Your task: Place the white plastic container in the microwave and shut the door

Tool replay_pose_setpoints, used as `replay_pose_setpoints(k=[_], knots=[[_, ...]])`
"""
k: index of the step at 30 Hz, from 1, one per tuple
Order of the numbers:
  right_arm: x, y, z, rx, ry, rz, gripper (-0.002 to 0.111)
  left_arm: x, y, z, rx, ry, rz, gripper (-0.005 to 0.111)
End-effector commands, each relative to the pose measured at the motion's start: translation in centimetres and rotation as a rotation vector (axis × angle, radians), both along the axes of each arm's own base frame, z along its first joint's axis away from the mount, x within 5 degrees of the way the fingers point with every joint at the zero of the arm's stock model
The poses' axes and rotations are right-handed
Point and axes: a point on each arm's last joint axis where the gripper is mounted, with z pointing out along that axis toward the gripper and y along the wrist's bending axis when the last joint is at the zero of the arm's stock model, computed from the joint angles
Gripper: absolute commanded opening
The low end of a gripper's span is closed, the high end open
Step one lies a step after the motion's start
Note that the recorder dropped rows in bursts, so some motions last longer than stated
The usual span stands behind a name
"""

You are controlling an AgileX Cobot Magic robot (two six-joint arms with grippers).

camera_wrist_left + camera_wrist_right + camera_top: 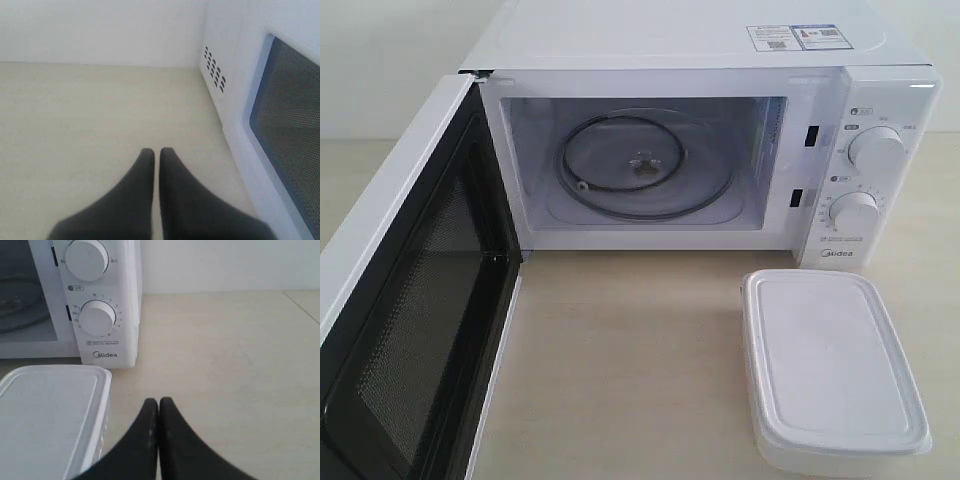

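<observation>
The white plastic container [835, 370] lies on the tabletop [620, 360] in front of the microwave's [620, 40] right end, long side near to far. The right claw [158, 402], shut and empty, is just right of it.

The white countertop microwave [670, 35] stands at twelve o'clock on the pale wooden tabletop [630, 370]. Its white side-hinged door [420, 320] swings out toward eight o'clock. The round glass turntable [645, 165] lies inside it. The flat white plastic container [832, 365] sits at four o'clock, just before the round white knobs [854, 212].
</observation>
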Motion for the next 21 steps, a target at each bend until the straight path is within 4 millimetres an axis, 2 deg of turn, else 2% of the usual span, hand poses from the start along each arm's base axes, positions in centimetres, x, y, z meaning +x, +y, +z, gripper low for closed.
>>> replay_pose_setpoints(k=[1, 7, 10, 13, 16, 21], knots=[[0.1, 0.0, 0.9, -0.008, -0.098, -0.005, 0.000, 0.0, 0.0, -0.1, -0.003, -0.002, -0.005, 0.004], [0.2, 0.0, 3.5, -0.009, -0.387, -0.005, 0.000, 0.0, 0.0, -0.1, -0.003, -0.002, -0.005, 0.004], [0.0, -0.1, 4.4, 0.046, -0.494, -0.011, 0.000, 0.0, 0.0, -0.1, -0.003, -0.002, -0.005, 0.004], [0.0, -0.1, 4.5, 0.047, -0.486, -0.012, 0.000, 0.0, 0.0, -0.1, -0.003, -0.002, -0.005, 0.004], [-0.2, -0.1, 6.1, 0.047, -0.498, -0.010, 0.000, 0.0, 0.0, -0.1, -0.003, -0.002, -0.005, 0.004], [0.8, 0.0, 7.7, 0.005, -0.373, -0.006, 0.000, 0.0, 0.0, -0.1, -0.003, -0.002, -0.005, 0.004]])
